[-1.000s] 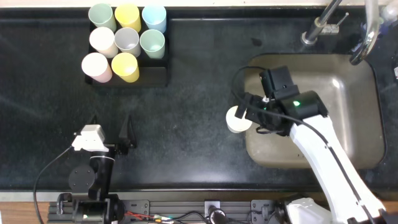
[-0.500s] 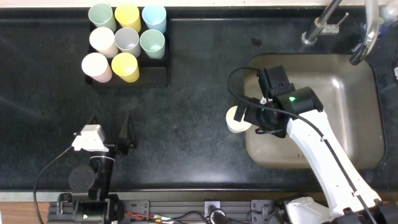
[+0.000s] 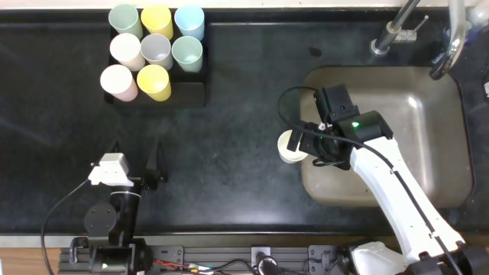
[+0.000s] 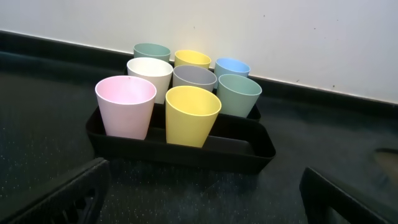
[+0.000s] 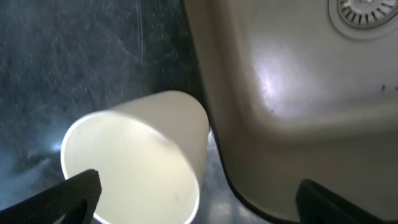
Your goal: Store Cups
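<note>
A cream cup (image 3: 289,146) (image 5: 134,158) stands on the black counter right at the sink's left rim, its mouth up. My right gripper (image 3: 307,144) (image 5: 208,208) hovers over it, open, with one finger at the cup's rim and the other out over the sink basin. A black tray (image 3: 191,96) (image 4: 186,155) at the back left holds several pastel cups, with one corner slot bare. At the front left my left gripper (image 3: 136,157) (image 4: 205,208) is open, facing the tray from a distance and holding nothing.
The steel sink (image 3: 416,164) (image 5: 292,93) takes up the right side, with a faucet (image 3: 397,27) behind it and a drain (image 5: 367,15) in the basin. Dark counter stretches between the tray and the sink.
The right arm has come down slightly over the cream cup. The cup has barely shifted; the left arm is still.
</note>
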Tool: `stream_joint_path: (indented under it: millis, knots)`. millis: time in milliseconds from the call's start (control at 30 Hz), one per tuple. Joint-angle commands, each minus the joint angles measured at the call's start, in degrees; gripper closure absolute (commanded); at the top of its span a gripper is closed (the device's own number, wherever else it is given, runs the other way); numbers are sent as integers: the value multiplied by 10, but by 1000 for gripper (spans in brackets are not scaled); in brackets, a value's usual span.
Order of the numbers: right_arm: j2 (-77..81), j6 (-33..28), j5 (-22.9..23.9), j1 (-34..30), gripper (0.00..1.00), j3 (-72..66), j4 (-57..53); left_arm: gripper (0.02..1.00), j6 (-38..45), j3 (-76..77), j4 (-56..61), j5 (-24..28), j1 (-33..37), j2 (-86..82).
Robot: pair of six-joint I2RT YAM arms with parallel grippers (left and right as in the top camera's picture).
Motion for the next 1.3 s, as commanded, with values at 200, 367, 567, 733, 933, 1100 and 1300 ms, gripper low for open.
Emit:
stream_joint_path:
  millis: [200,367,567,733,933,1100,1300]
  knots:
    - [-3,-5,20,3,3,-30,9,18,12,0,-3,-3,4,-6]
    - [-3,-5,20,3,18,-30,13,18,12,0,-3,-3,4,-6]
    - [-3,-5,25,3,211,-30,20,18,12,0,-3,-3,4,-6]
    - [-3,-5,37,3,141,-47,48,18,12,0,-3,-3,4,-6]
    - [-3,-5,32,3,737,-84,98,20,12,0,-3,-3,4,-6]
    - [-3,3,25,3,958,-91,134,18,12,0,-3,-3,4,-6]
    - [-3,3,-35,4,956,-44,126,18,12,0,-3,-3,4,-6]
